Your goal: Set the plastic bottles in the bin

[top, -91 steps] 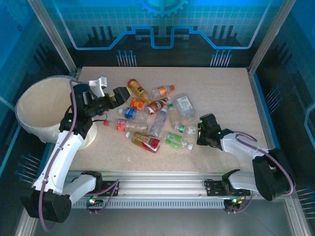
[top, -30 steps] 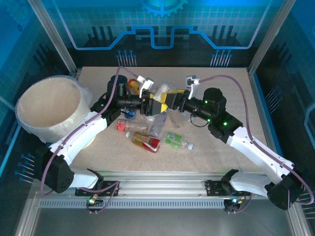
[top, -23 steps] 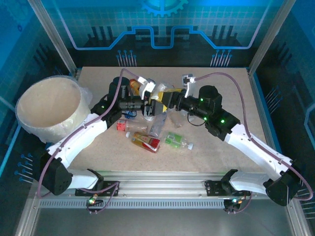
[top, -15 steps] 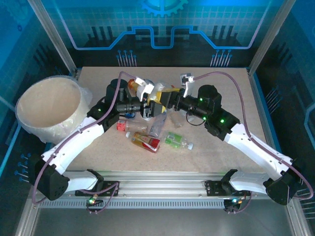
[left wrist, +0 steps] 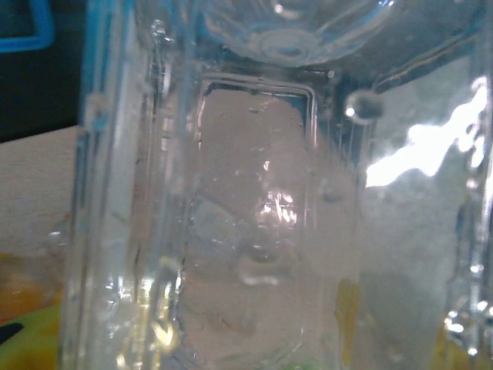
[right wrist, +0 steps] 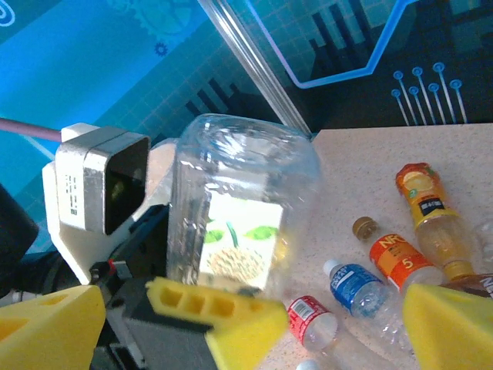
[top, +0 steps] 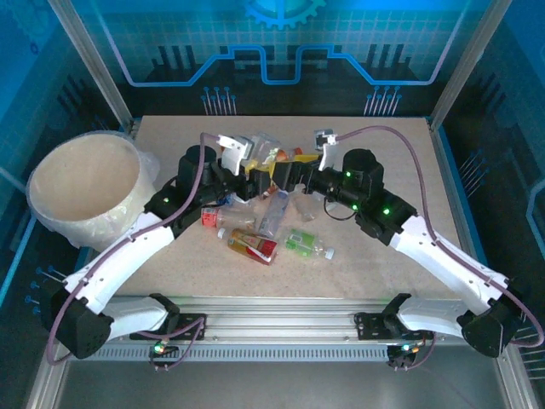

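The left gripper [top: 253, 165] was clamped on a clear bottle [right wrist: 239, 208], held roughly upright above the other bottles [top: 252, 245] on the table [top: 383, 162]. The right gripper [top: 281, 171] sat just beside it, fingers spread and empty. The bin [top: 81, 223] stood well off to the left, so the left arm was the nearer one
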Motion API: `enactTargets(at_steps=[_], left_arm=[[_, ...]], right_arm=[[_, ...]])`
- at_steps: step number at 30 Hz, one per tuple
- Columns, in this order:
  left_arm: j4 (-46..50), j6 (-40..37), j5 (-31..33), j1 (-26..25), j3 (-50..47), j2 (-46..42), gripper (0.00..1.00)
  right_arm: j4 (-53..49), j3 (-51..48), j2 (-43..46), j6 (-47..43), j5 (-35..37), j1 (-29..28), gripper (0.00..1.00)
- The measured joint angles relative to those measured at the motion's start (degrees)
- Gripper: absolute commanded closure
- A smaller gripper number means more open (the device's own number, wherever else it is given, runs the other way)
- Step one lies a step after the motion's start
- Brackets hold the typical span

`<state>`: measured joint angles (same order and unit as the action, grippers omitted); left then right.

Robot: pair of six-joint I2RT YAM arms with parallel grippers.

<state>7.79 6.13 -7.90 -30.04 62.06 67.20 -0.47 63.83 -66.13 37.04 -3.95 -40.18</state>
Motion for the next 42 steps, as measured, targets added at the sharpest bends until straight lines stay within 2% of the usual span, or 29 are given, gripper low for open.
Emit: enactTargets(at_steps=[13, 17, 20, 23, 27, 33, 42], left_arm=[[9.68, -0.24, 19.54, 5.18, 0.31, -14.97, 0.60], [14.67, -1.36, 28.79, 6.62, 4.59, -16.04, 0.61], [16.85, -2.27, 35.04, 9.25, 7.48, -16.06, 0.61], [18.01, -3.13, 39.06, 14.05, 9.22, -16.13, 0.61], [20.04, -3.10, 41.92, 22.25, 9.90, -16.17, 0.61], [23.96, -1.68, 42.58, 35.47, 9.84, -16.11, 0.61], [24.98, 5.35, 36.33, 49.90, 5.64, -13.33, 0.60]], right_arm=[[-2.21, -1.27, 3.32, -5.68, 7.98, 0.00, 0.00], [-2.47, -1.51, 3.67, -7.48, 9.49, 0.11, 0.00], [-2.14, -2.47, 3.96, -9.51, 9.53, 0.11, 0.00], [-2.12, -3.10, 4.15, -11.41, 9.20, 0.22, 0.00], [-2.23, -3.15, 4.81, -12.92, 8.46, 0.63, 0.00], [-3.02, -3.15, 5.44, -13.73, 7.43, 1.14, 0.00], [-3.13, -3.15, 5.38, -13.84, 6.10, 1.38, 0.00]])
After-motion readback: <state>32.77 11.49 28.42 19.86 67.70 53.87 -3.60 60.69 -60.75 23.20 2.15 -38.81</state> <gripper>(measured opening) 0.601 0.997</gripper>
